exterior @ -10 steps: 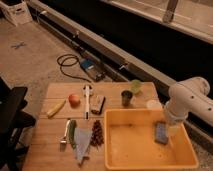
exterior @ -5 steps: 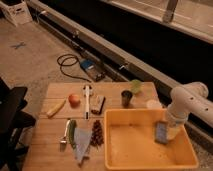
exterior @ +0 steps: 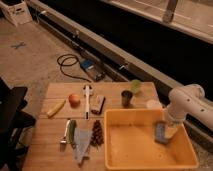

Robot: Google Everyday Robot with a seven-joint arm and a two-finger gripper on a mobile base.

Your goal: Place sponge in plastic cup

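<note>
Tool [exterior: 169, 131] over yellow bin [exterior: 134, 148], beside sponge [exterior: 160, 133]; plastic cup [exterior: 135, 87] beyond bin

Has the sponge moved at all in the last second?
No. The sponge is at the same spot inside the yellow bin, near its right wall, with the end effector right beside it.

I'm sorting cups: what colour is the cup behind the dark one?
Pale green cup, camera view. The end effector is at the sponge in the yellow tub.
</note>
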